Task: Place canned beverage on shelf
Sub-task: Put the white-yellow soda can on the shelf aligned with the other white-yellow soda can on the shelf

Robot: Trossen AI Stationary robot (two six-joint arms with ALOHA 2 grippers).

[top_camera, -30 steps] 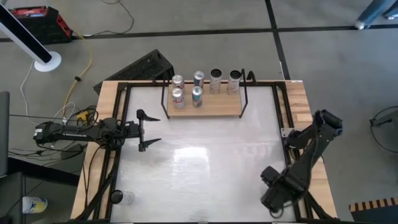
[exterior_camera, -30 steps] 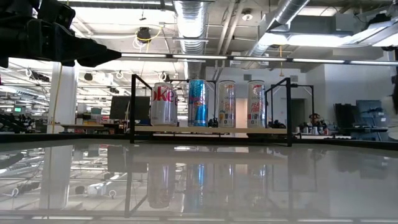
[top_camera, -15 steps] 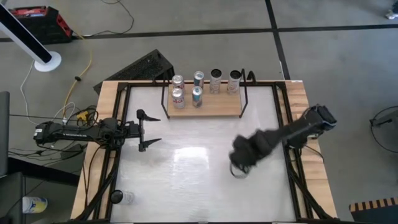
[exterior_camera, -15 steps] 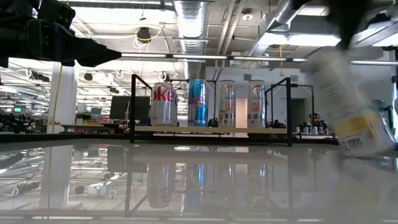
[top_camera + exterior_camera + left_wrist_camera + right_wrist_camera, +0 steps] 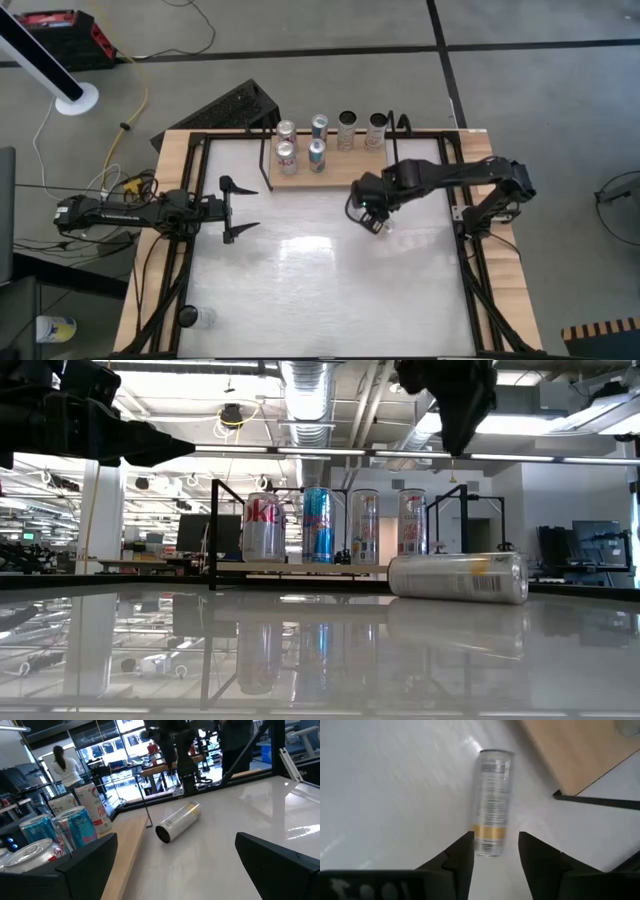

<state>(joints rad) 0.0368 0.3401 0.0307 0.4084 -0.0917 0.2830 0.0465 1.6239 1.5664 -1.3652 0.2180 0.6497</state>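
High view: the shelf [image 5: 330, 172] stands at the far edge of the white table [image 5: 300, 290], with six cans on its light-wood board: four in a row at the back and two more in front of the left pair. The right gripper [image 5: 368, 208] reaches over the table just in front of the shelf's right half, and a silver can [image 5: 384, 224] shows only partly beside it. The left gripper [image 5: 238, 208] waits near the table's left side, its fingers spread wide with nothing between them.

Low view: the silver can [image 5: 458, 577] lies on its side on the tabletop, in front of the shelf's [image 5: 340, 569] right end. The right arm hangs dark above it, clear of the can. Four upright cans show on the shelf behind.

Left wrist view: the can [image 5: 178, 822] lies on the white surface near the end of the shelf board [image 5: 127, 855], with the right arm standing over it.

Right wrist view: the right gripper's two dark fingers [image 5: 465, 860] stand narrowly apart above the lying can [image 5: 491, 802], straddling its yellow-banded end from above without visibly gripping it. The shelf board's corner [image 5: 575, 750] lies just beyond.
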